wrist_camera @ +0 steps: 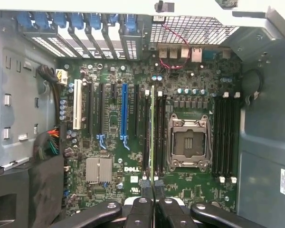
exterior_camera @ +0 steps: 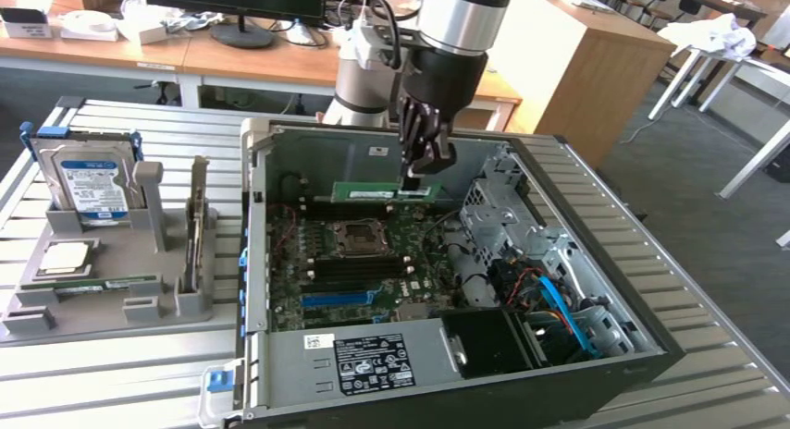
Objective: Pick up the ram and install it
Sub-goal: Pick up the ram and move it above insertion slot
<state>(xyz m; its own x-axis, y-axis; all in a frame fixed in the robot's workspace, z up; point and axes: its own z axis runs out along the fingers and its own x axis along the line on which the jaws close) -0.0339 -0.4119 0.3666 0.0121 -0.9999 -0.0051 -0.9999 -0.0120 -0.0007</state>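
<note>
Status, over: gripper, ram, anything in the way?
Gripper shut on the ram. Ram on edge above the motherboard, along the slots beside the empty processor socket. Nothing seen between ram and slots.

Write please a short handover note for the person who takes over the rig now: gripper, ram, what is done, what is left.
Gripper: shut on the ram, gripping its upper edge.
Ram: held on edge inside the open computer case, above the motherboard, over the memory slots beside the processor socket.
Done: the ram is picked up and brought into the case.
Left: it is not yet seated in a slot.
</note>
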